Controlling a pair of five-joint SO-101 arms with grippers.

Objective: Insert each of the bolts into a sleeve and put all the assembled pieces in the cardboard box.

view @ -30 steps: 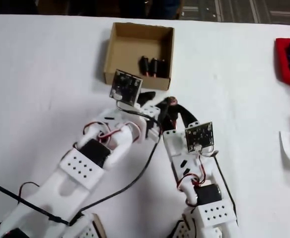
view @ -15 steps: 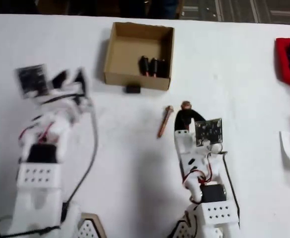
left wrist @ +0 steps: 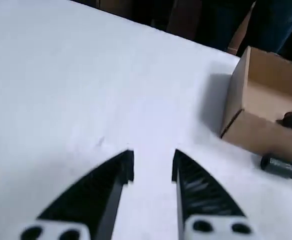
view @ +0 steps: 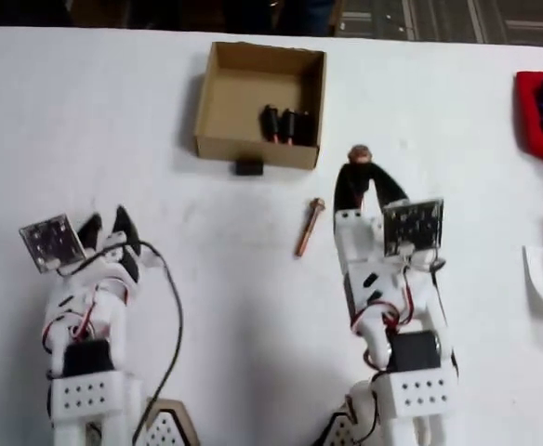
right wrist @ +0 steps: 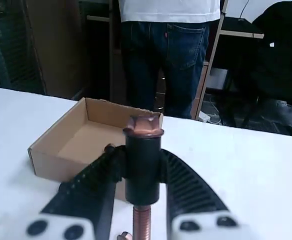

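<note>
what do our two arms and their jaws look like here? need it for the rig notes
The left arm and right arm are built of white printed links with black servos, red-and-white wiring and perforated brackets. Each wrist carries a small square camera board. A black cable loops off the left arm. The jaws are black, tapered and ribbed inside, on white mounts.

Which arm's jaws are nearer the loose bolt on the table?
Right. The right gripper sits just beside the loose bolt, jaws shut on a sleeved bolt; the left gripper is far across the table, jaws open.
</note>
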